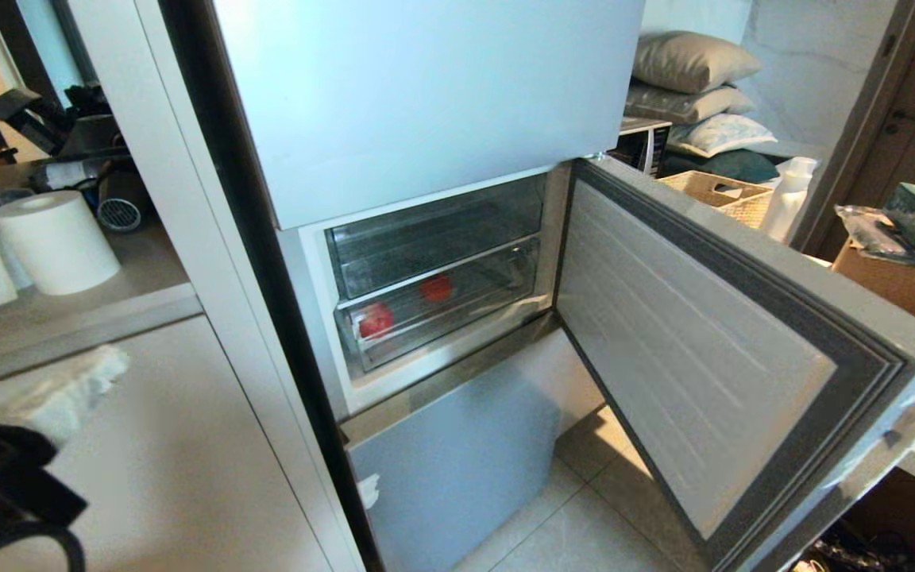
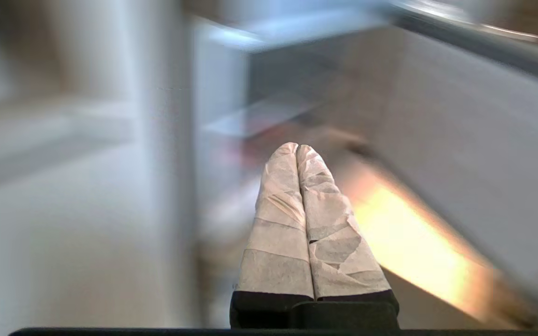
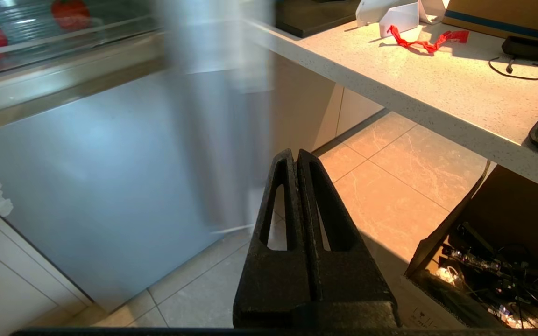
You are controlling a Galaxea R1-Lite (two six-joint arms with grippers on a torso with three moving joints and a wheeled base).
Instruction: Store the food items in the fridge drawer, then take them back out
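**Two fruits sit in the closed drawer; left tool is nearer, empty and pinched together**

The fridge door [image 1: 696, 342] stands swung wide to the right. Inside the compartment, the fridge drawer [image 1: 442, 318] is pushed in, and through its clear front wall two round red-orange food items show: one [image 1: 376, 320] near the drawer's left front corner, the other [image 1: 436, 287] further back and toward the middle. An upper clear bin [image 1: 434, 238] above it looks empty.

The left tool [image 2: 297, 148] has its taped fingers pressed together with nothing between them. It appears at the lower left edge of the head view, well apart from the fridge, with the drawer lying ahead and to its right. The drawer's long axis runs across the fridge opening, so its front wall faces this arm.

The right tool [image 3: 296, 151] is likewise closed and empty, parked low over the floor tiles [image 3: 390, 186] beside a surface [image 3: 414, 93]. The left arm seems better placed for pulling the drawer open.
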